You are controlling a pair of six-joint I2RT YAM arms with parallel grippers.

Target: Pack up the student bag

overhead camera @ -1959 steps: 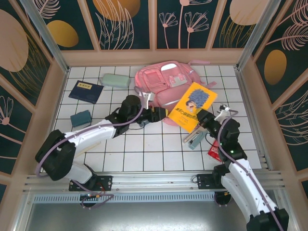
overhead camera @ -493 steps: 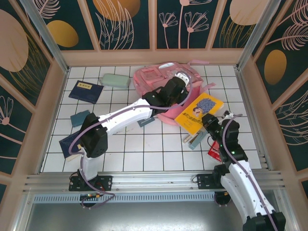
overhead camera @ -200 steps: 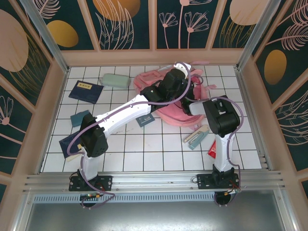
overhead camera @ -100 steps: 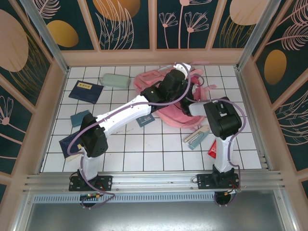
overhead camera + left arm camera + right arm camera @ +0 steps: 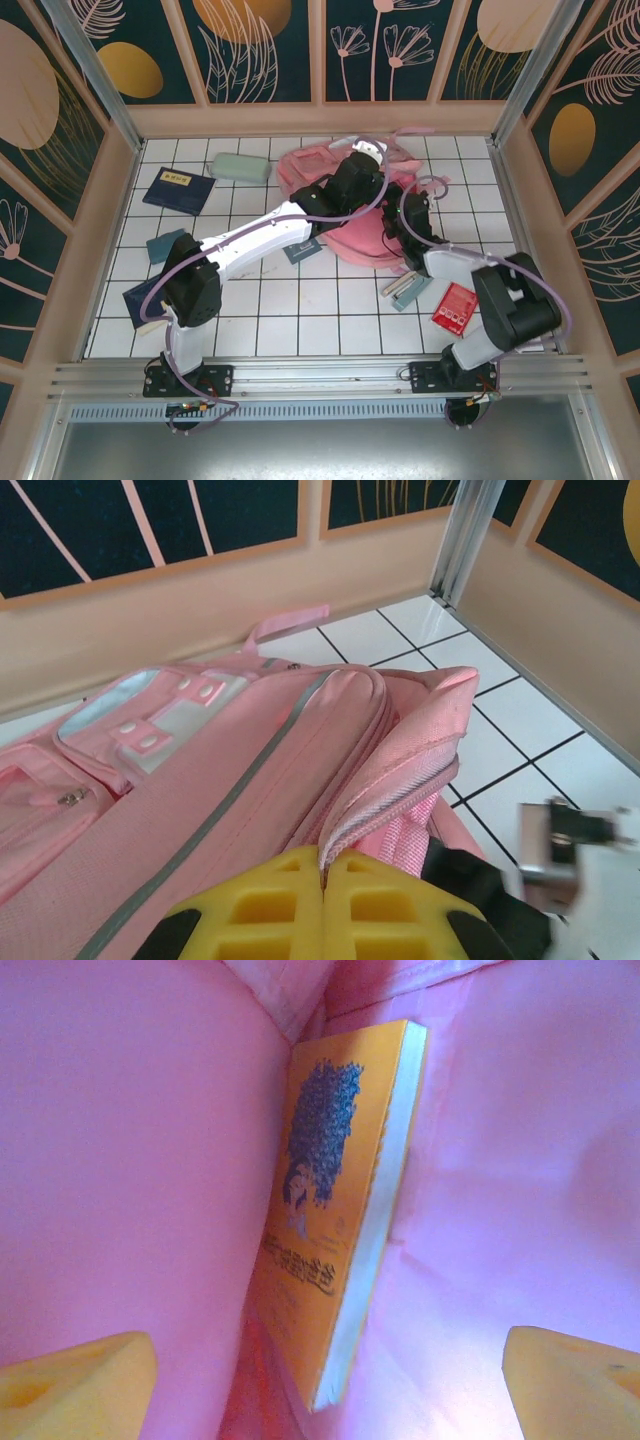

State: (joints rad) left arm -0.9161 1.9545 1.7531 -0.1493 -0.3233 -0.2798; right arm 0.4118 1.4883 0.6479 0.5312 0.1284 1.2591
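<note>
Top view: we've got the student bag [image 5: 300, 168] upper middle of the counter [image 5: 300, 310]. Left wrist: left jaws together, pinching its zip edge, bottom centre. Right wrist: right jaws wide apart inside the bag, yellow book [image 5: 320, 1210] mid-frame

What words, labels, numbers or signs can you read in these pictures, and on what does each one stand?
Nothing is legible enough to quote.
Yellow paperback book inside the pink fabric backpack: dark lettering across its cover, too blurred to read.
Dark blue flat booklet on the white tiled table: small yellow label, too small to read.
Red flat card on the table: no readable marking.
</note>
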